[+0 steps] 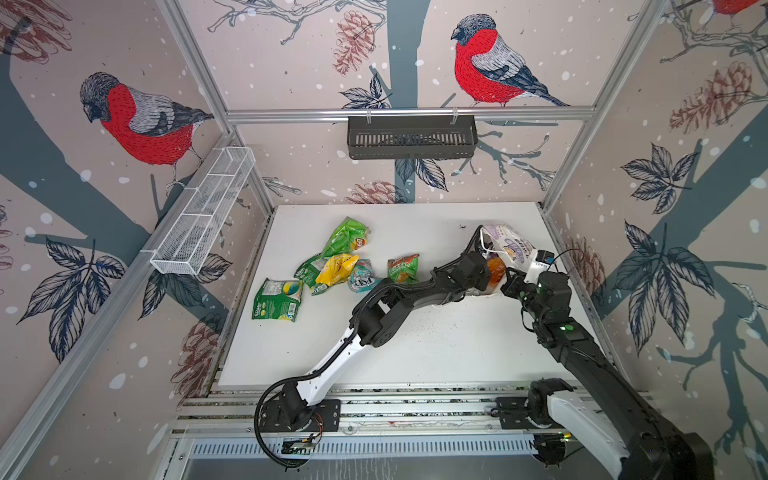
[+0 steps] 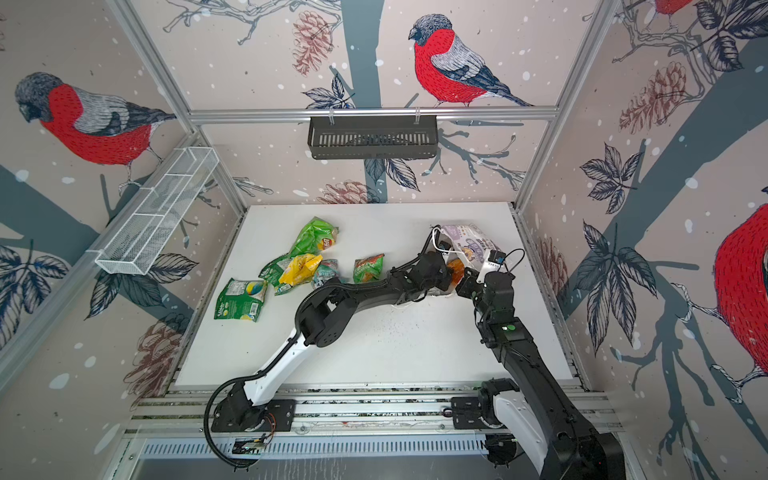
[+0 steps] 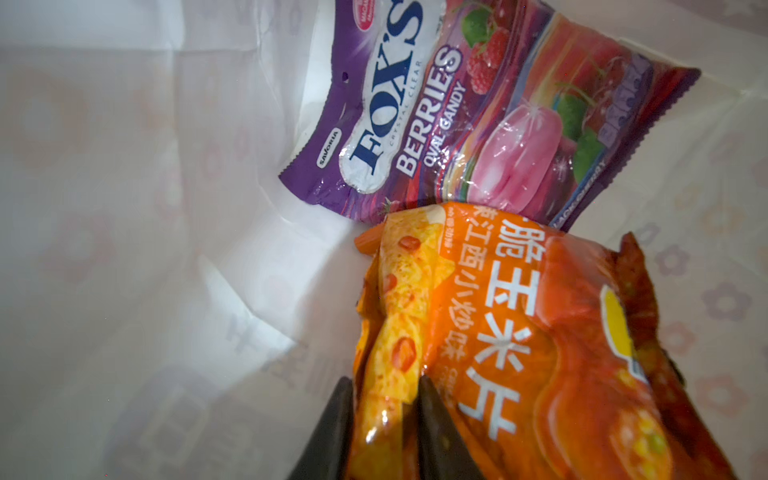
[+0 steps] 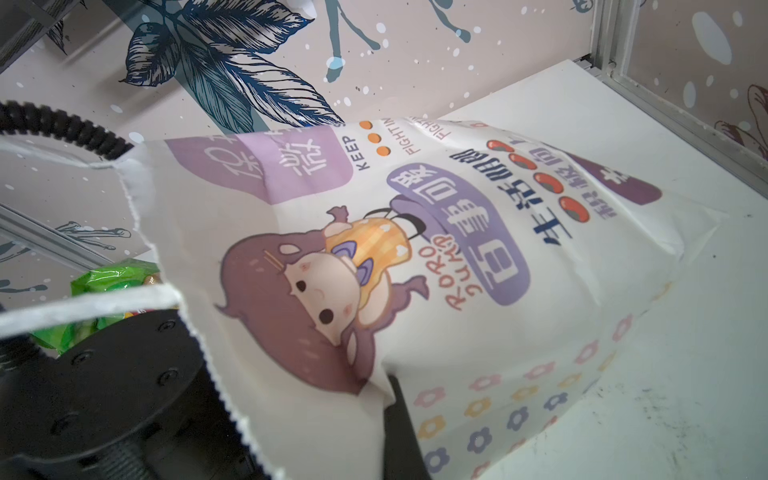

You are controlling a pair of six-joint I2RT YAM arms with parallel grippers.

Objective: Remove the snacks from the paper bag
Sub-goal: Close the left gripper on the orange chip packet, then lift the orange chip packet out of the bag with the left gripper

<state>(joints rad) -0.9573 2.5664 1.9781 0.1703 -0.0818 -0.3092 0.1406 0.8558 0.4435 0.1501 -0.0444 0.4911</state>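
Lying sideways, the white cartoon-printed paper bag (image 1: 511, 245) opens toward green foil packets (image 1: 276, 300); inside, the left gripper (image 3: 384, 386) pinches a crinkled orange foil packet (image 3: 540, 353) overlapping a purple candy packet (image 3: 457, 116); the right gripper (image 4: 388, 399) clamps its wall.

paper bag (image 1: 509, 245) on its side, far right | I see orange packet (image 3: 540, 353) + purple packet (image 3: 457, 112) inside | six packets (image 1: 334, 268) out, mid surface (image 1: 415, 357)

my left arm (image 1: 345, 357) reaches low from its base across the middle, elbow bent, wrist (image 1: 469, 270) pointed into the paper bag (image 1: 509, 245). inside, my left gripper (image 3: 386, 415) pinches a fold of the orange packet (image 3: 540, 353) between two dark fingers (image 3: 332, 428). my right arm (image 1: 582, 345) stands steep at the right, my right gripper (image 1: 509, 280) clamped on the bag's wall.
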